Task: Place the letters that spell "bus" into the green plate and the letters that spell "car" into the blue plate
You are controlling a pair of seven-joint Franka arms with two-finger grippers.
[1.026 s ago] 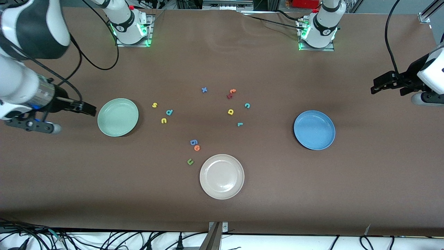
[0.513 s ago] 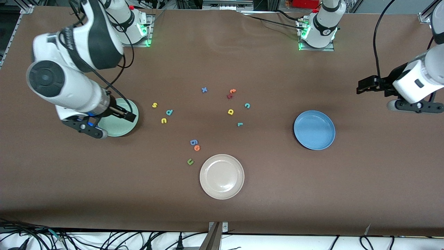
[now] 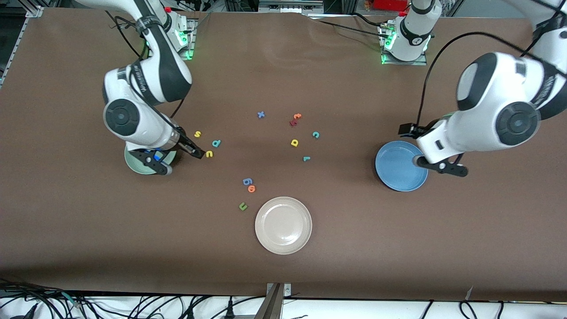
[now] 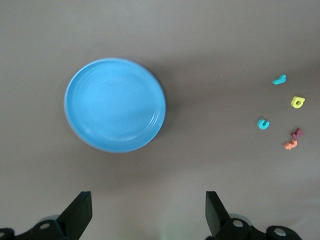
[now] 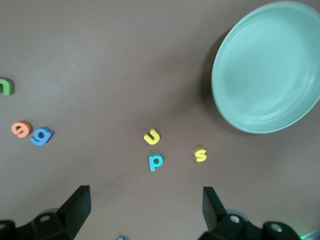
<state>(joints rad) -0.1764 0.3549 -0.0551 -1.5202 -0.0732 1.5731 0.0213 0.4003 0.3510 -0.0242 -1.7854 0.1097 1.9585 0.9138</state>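
Observation:
The yellow s (image 3: 198,134), teal b (image 3: 216,143) and yellow u (image 3: 209,153) lie beside the green plate (image 3: 133,165), which my right arm mostly hides. My right gripper (image 3: 196,153) hangs open and empty over the table by the yellow u. The right wrist view shows the u (image 5: 152,136), b (image 5: 156,161), s (image 5: 201,155) and green plate (image 5: 267,70) past the gripper (image 5: 145,210). Teal c (image 3: 316,134), yellow a (image 3: 294,142) and teal r (image 3: 306,158) lie mid-table. My left gripper (image 3: 406,129) is open over the blue plate's (image 3: 398,170) rim. The blue plate (image 4: 115,105) is empty.
A beige plate (image 3: 283,225) sits nearest the front camera. An olive u (image 3: 242,206), orange e (image 3: 251,188) and blue g (image 3: 247,181) lie beside it. A blue x (image 3: 261,114), orange t (image 3: 297,116) and a dark red letter (image 3: 293,122) lie toward the bases.
Both arms swung in from the table's ends. The right gripper passed over the green plate to the yellow u. The left gripper came to the blue plate. No letter moved.

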